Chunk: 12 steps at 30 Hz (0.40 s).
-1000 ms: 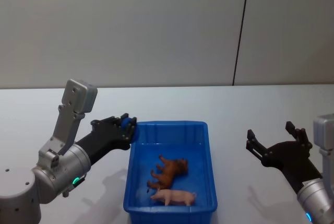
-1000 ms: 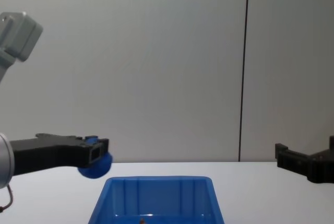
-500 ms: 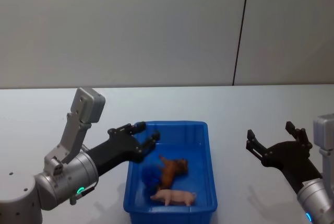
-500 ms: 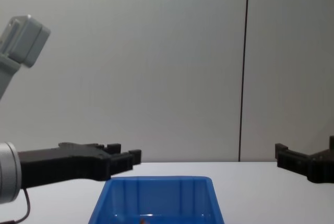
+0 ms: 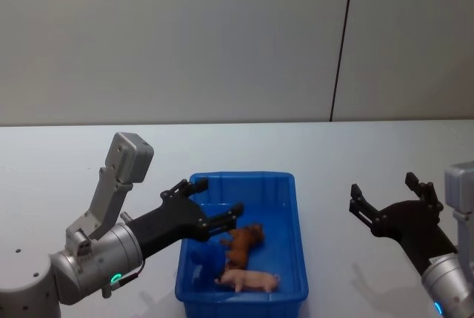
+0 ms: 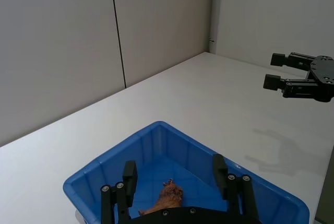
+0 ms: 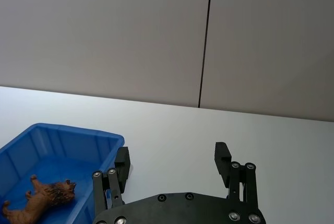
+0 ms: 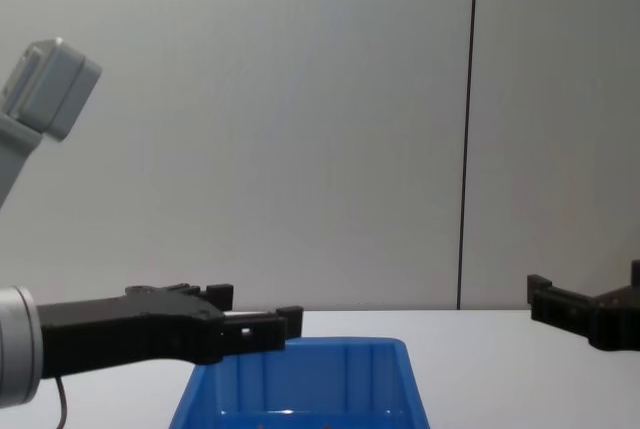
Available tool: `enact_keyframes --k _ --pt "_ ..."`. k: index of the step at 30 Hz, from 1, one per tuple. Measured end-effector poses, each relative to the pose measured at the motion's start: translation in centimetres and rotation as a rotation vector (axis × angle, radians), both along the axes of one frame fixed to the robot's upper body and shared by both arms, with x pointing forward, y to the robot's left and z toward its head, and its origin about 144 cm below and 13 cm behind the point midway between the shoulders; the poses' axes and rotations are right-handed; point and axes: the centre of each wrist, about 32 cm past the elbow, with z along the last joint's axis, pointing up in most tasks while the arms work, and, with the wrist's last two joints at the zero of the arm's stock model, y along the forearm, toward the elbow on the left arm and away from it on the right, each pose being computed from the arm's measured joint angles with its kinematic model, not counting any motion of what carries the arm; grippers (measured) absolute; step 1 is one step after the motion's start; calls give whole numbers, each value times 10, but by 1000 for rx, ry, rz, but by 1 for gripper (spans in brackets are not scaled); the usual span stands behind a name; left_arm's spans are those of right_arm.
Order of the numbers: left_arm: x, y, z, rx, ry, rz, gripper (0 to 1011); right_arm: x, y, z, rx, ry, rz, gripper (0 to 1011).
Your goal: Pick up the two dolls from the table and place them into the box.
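Head view: both dolls, brown (image 5: pixel 241 244) and pink (image 5: pixel 248 281), lie in the box (image 5: pixel 295 207); look light and stiff, I'd pinch mid-body. Left gripper (image 5: pixel 211 214) spread empty over its left rim, right gripper (image 5: pixel 392 201) open too.

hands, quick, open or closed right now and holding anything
Left hand: open, holding nothing, over the box.
Right hand: open, holding nothing, above the table.

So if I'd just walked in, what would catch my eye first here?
Probably the bright blue box in the middle of the white table, with a brown toy animal and a pink toy pig lying inside. Next, the left gripper, open above the box, and the right gripper, open off to the side.
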Motion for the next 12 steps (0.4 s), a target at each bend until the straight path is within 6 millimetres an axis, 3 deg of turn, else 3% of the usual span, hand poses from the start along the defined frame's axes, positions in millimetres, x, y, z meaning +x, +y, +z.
enact_keyframes --k 3,12 --pt "0 0 0 -1 2 -6 986 0 0 0 0 0 0 1001" --pt "-1 0 -1 -3 4 -16 1001 0 0 0 0 0 0 1001"
